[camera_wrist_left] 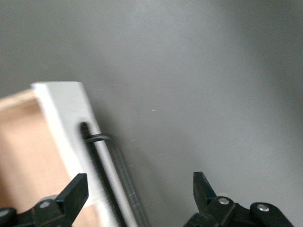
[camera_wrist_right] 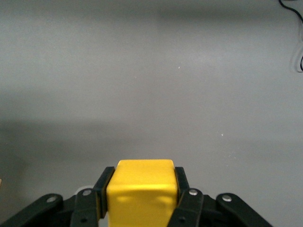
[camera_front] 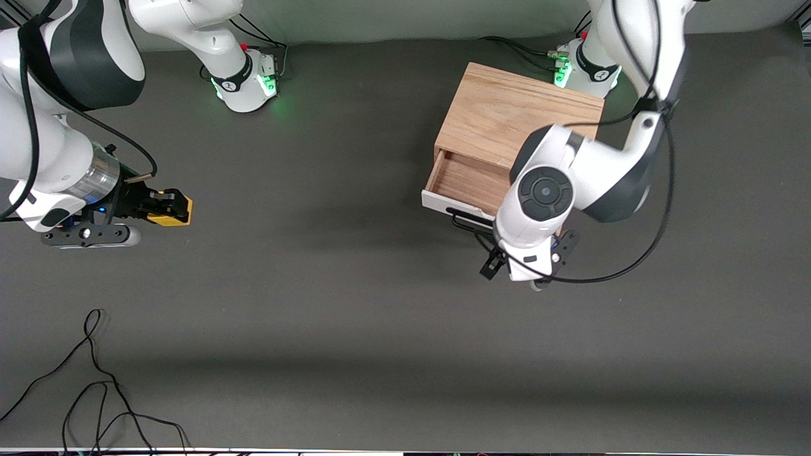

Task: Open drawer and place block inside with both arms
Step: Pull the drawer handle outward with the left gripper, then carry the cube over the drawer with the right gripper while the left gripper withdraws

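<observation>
While my right end effector [camera_front: 166,206] clamps the block [camera_front: 172,211] high over the table [camera_front: 329,285], the drawer [camera_front: 466,183] gapes well off toward the left arm's end; my left end effector [camera_wrist_left: 139,189] hangs spread, empty, beside its handle [camera_wrist_left: 111,175].

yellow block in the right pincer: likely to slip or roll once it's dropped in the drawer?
Probably stable: the block looks like a flat-faced cube, so it should sit, not roll. The right pincer clamps two flat sides squarely, so slip seems unlikely. It looks rigid, likely light. The drawer is open; the left pincer stands open by the handle.
</observation>
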You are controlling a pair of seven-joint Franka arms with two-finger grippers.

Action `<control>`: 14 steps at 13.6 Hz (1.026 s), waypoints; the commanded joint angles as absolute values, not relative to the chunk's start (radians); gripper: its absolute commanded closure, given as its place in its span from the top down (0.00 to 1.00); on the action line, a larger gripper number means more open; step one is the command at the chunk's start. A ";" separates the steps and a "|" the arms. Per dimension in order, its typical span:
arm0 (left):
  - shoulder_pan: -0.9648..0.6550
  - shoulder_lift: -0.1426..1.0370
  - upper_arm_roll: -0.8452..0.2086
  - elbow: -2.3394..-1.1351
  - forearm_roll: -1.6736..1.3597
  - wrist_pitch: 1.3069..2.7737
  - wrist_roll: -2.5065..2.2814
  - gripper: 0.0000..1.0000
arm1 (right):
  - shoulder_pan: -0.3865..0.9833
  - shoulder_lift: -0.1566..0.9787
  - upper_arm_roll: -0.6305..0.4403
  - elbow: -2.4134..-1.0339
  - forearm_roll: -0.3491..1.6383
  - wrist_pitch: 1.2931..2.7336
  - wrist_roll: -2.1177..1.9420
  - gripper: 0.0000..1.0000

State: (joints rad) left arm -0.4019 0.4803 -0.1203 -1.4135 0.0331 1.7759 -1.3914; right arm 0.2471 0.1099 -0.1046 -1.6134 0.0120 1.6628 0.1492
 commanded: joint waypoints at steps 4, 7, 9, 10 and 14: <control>-0.298 0.226 -0.117 -1.429 0.034 1.479 -0.848 0.99 | 0.252 0.084 -0.137 -1.611 0.018 1.623 0.130 0.27; -0.178 0.069 -0.114 -1.574 0.037 1.505 -0.492 0.98 | 0.314 0.084 -0.118 -1.608 0.023 1.623 0.249 0.27; -0.138 0.014 -0.114 -1.629 0.037 1.573 -0.361 0.98 | 0.394 0.087 -0.117 -1.595 0.023 1.624 0.357 0.27; -0.120 -0.007 -0.114 -1.662 0.035 1.621 -0.313 0.98 | 0.435 0.101 -0.118 -1.568 0.023 1.623 0.411 0.27; -0.094 -0.100 -0.088 -1.795 0.034 1.744 -0.163 0.99 | 0.586 0.193 -0.117 -1.470 0.026 1.629 0.657 0.27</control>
State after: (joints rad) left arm -0.1012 -0.0237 -0.1037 -1.7027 0.0334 1.6946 -0.2604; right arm 0.5318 0.1238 -0.1065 -1.5553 0.0155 1.6418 0.5541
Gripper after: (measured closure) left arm 0.013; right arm 0.449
